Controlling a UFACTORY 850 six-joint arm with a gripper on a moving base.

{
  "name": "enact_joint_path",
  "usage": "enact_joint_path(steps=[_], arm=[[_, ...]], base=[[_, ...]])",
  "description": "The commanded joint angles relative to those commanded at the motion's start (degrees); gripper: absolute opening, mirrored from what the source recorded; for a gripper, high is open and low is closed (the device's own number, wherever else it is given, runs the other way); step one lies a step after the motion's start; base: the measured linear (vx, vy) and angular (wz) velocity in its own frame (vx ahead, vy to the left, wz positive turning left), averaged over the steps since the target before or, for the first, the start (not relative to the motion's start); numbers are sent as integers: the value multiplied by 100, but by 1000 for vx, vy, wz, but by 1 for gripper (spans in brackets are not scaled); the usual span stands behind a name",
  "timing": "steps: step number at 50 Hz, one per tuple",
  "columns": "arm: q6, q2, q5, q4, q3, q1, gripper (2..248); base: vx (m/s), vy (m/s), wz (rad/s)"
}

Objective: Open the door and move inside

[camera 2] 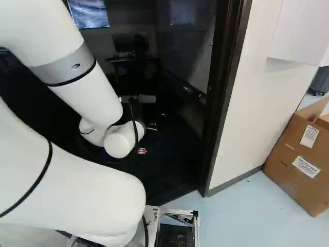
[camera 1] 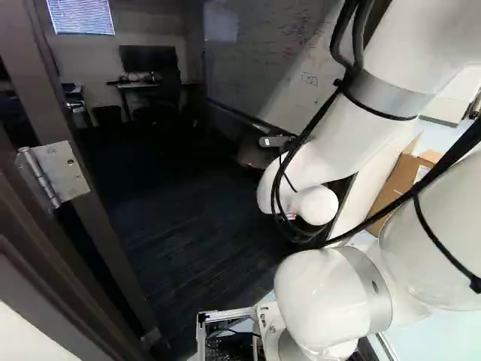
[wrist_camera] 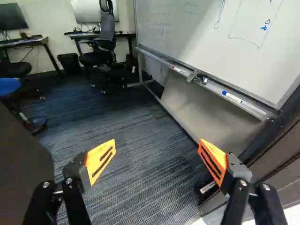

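Striped carpet (wrist_camera: 131, 124) lies beyond the wide-open, angular-tipped claw (camera 2: 142, 151).

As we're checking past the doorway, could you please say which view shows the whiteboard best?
The wrist view, which shows the whiteboard with its writing and tray clearly. In the left base view the arm covers part of it; in the right base view it is dim beyond the door frame.
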Motion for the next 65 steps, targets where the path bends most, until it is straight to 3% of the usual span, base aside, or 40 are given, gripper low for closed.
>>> enact_joint_path(steps=[65], arm=[[0, 0, 0, 0, 0, 0, 247]], base=[[87, 11, 31]])
